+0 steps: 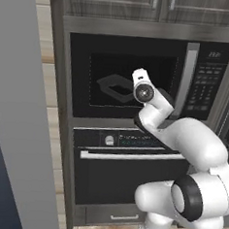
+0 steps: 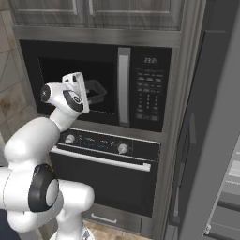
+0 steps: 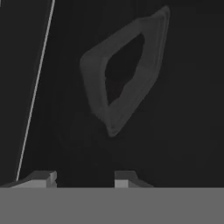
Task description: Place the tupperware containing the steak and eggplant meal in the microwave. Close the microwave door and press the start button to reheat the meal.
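The hand [image 3: 83,178] faces the microwave door [image 1: 134,79] with its two fingertips standing apart and nothing between them, close before the dark window. The tupperware [image 3: 124,72] sits inside the microwave [image 2: 98,84], behind that closed door and left of the vertical grey handle [image 1: 186,78]; it looks a light, stiff tub, probably slippery-walled and best pinched across its flared rim. The hand view gives the tub's rim outline through the glass, while the right base view adds the keypad [image 2: 148,96] right of the handle.

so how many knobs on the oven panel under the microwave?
2 visible: one round silver knob at the panel's left end, another toward its right, both above the horizontal silver bar. The white arm covers part of the panel, so more could be hidden.
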Tool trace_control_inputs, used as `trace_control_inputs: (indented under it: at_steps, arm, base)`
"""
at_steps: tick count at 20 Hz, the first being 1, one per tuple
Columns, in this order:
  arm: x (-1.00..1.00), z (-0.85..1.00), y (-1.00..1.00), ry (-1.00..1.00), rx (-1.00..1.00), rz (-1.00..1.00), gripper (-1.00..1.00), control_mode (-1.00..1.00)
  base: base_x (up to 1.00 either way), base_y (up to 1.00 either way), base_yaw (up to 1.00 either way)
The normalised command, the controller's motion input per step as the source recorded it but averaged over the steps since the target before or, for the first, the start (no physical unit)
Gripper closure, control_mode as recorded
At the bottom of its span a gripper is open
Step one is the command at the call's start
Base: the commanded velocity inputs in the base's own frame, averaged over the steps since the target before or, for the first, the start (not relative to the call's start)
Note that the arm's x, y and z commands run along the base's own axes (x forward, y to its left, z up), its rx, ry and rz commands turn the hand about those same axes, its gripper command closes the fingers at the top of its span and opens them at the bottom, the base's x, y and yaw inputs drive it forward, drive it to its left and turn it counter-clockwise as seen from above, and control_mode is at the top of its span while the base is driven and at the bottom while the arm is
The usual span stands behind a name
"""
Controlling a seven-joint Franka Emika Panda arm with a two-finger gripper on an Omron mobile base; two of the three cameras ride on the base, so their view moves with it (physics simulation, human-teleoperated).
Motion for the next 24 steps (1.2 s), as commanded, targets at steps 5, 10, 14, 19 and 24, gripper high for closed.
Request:
trace_control_inputs:
  at_steps: [5, 10, 14, 19, 24]
  arm:
    - [-0.63, -0.01, 0.02, 0.0, 0.0, 0.06, -1.0, -1.0]
    - [-0.8, 0.45, 0.07, 0.04, 0.0, 0.0, -1.0, -1.0]
    - [-0.84, 0.43, -0.11, 0.09, 0.04, 0.0, -1.0, -1.0]
    - [-0.58, 0.15, -0.55, 0.09, 0.19, 0.0, -1.0, -1.0]
    - [-0.22, 0.0, -0.61, 0.04, 0.22, 0.0, -1.0, -1.0]
  base:
    - [0.0, 0.0, 0.0]
    - [0.0, 0.0, 0.0]
    - [0.0, 0.0, 0.0]
    - [0.0, 0.0, 0.0]
    - [0.0, 0.0, 0.0]
